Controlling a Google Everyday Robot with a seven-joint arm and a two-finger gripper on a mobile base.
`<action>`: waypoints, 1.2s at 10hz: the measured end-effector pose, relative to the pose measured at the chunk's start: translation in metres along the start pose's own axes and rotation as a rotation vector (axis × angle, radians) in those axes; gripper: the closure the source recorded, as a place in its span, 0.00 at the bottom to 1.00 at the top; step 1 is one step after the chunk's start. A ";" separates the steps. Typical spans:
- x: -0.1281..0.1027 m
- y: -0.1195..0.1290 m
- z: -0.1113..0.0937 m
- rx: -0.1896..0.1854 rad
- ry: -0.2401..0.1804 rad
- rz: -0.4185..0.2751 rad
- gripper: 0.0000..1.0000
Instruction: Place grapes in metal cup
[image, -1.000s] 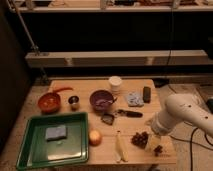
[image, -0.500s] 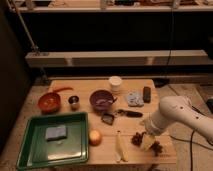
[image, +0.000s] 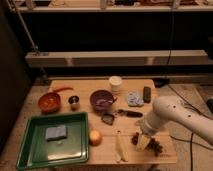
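Observation:
The grapes (image: 154, 145) are a dark purple-red lumpy bunch lying at the front right of the wooden table (image: 90, 87). My gripper (image: 142, 140) hangs from the white arm (image: 172, 112) and hovers above the bunch's middle part, hiding some of it. The metal cup (image: 74, 102) is a small silver cylinder standing far to the left, between the orange-red bowl (image: 49, 102) and the purple bowl (image: 101, 100). It stands upright, well apart from the gripper.
A green tray (image: 30, 150) holding a blue-grey sponge (image: 56, 132) fills the front left. A round orange fruit (image: 95, 136) and a banana (image: 120, 147) lie left of the grapes. A white cup (image: 116, 82), a grey-blue cloth (image: 134, 98) and a dark can (image: 147, 94) stand behind.
The arm has swung left and down, bringing the gripper from over the right part of the grapes to over the middle of the bunch. Nothing else on the table has moved.

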 end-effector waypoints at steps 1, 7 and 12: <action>0.001 0.000 0.003 -0.003 0.003 -0.008 0.20; 0.032 -0.007 -0.006 0.025 -0.002 0.000 0.20; 0.047 -0.009 -0.009 0.030 -0.023 0.023 0.20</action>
